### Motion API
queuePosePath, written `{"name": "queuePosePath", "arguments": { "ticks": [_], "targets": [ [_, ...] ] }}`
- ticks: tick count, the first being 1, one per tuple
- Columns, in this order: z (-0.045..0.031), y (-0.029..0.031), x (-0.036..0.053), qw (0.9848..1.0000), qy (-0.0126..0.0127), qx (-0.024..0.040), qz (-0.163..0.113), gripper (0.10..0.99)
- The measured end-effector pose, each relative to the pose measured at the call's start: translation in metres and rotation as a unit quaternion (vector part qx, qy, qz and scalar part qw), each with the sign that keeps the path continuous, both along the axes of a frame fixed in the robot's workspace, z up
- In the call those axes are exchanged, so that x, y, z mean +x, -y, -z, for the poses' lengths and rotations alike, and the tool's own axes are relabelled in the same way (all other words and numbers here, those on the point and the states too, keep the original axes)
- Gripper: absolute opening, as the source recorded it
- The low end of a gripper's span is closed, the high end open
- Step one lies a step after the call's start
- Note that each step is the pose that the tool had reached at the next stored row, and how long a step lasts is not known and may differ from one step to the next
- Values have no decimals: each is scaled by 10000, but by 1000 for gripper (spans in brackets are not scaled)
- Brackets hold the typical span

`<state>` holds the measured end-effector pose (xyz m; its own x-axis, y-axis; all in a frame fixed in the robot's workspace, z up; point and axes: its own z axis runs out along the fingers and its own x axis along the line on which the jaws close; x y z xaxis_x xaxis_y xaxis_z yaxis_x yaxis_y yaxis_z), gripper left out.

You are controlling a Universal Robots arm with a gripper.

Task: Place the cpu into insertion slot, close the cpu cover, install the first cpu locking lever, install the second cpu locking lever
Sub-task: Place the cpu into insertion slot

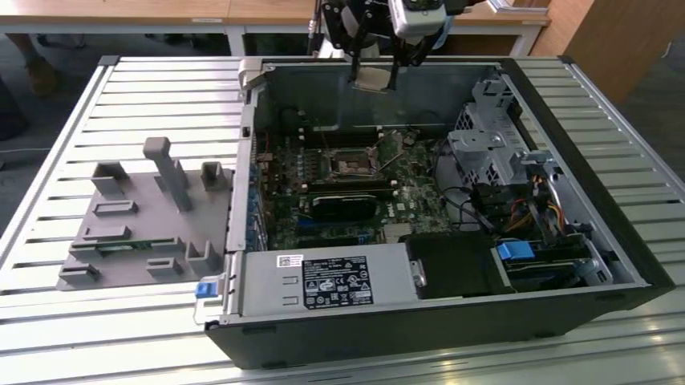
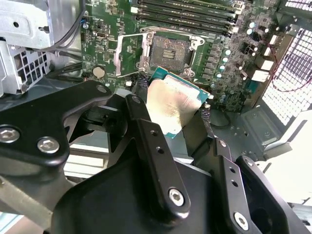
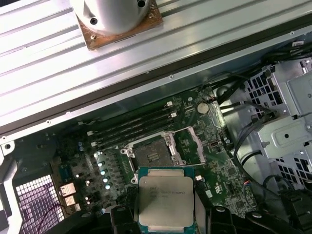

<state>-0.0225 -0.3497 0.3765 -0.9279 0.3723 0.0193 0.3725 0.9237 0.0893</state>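
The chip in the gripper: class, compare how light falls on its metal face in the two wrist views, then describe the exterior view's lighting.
Second wrist view: the chip catches strong glare, washed pale gold. First wrist view: its face is evenly lit, dull grey. Exterior view: the slatted table shines bright; the computer case interior is shaded.

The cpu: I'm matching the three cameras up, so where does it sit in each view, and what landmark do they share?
Exterior view: the cpu hangs at the top centre, above the case.
Second wrist view: the cpu is gripped in the hand, just short of the insertion slot.
First wrist view: the cpu is held above the board, appearing next to the insertion slot, metal face to the camera.
Shared landmark: the uncovered insertion slot.
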Motion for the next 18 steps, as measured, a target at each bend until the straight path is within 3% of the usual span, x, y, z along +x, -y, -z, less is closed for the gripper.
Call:
{"name": "queuePosePath", "arguments": {
  "ticks": [18],
  "targets": [
    [5, 0, 0, 9990, 0, 0, 447, 541]
  ]
}}
